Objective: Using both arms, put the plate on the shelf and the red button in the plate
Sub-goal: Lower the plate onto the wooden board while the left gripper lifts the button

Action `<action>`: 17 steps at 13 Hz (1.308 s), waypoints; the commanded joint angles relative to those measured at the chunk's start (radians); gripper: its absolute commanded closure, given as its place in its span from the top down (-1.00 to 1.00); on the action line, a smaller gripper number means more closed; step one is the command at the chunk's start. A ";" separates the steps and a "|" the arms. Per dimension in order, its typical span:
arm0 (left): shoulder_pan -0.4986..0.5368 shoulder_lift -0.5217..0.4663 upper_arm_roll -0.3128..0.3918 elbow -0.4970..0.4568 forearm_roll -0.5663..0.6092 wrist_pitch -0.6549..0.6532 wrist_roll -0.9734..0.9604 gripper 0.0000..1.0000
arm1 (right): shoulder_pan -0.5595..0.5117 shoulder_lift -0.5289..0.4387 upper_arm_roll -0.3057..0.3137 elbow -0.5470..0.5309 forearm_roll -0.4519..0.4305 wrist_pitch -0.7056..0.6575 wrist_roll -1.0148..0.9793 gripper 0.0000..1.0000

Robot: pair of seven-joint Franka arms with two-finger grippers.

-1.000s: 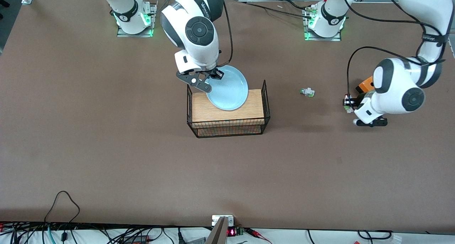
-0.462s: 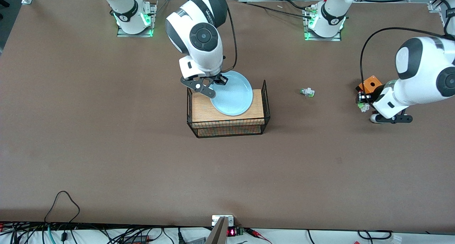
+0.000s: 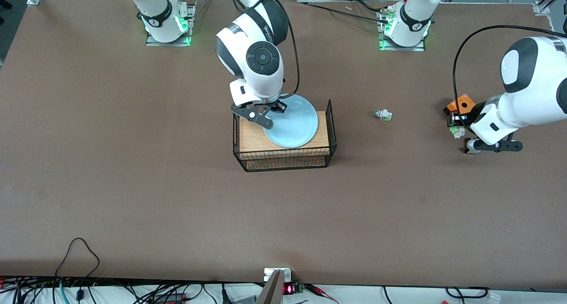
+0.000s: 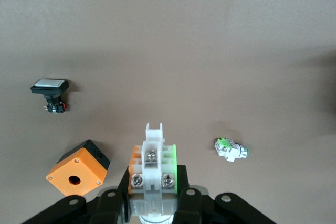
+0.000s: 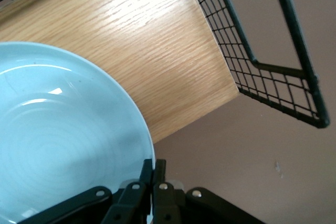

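- Over the wire basket (image 3: 328,131) near the middle of the brown table (image 3: 133,184), my right gripper (image 3: 270,113) pinches the rim of the plate (image 3: 294,122); in the right wrist view my fingers (image 5: 147,174) are pressed onto the plate's edge (image 5: 63,145).
- I hold the light-blue plate above the wooden board (image 3: 252,138) that sits in the basket, and it covers most of the board's half toward the left arm's end of the table.
- In the right wrist view the board (image 5: 157,61) shows pale grain with a shine of light, and the black mesh wall of the basket (image 5: 252,66) stands at its edge.
- From the basket toward the left arm's end, my left gripper (image 3: 463,133) hangs over the table and is clamped on the red button (image 3: 455,129). In the left wrist view I see its white body (image 4: 153,166) with screws and a green side between my fingers; the cap itself I cannot see there.
- Just beside that gripper lies an orange box with a black underside (image 3: 460,104) (image 4: 79,167), and a black button with a white face (image 4: 50,90) lies near it.
- Between the basket and my left gripper, a small white piece with a green part (image 3: 383,114) (image 4: 231,149) lies alone on the table.
- Table surface is plain, matte brown. Both arm bases (image 3: 168,22) glow green at the table edge farthest from the front camera, and cables (image 3: 79,290) run along the nearest edge.
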 commanded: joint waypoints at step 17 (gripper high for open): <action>-0.002 0.001 -0.244 0.233 -0.020 -0.214 -0.129 -1.00 | -0.021 -0.091 -0.064 0.182 -0.058 -0.270 -0.201 1.00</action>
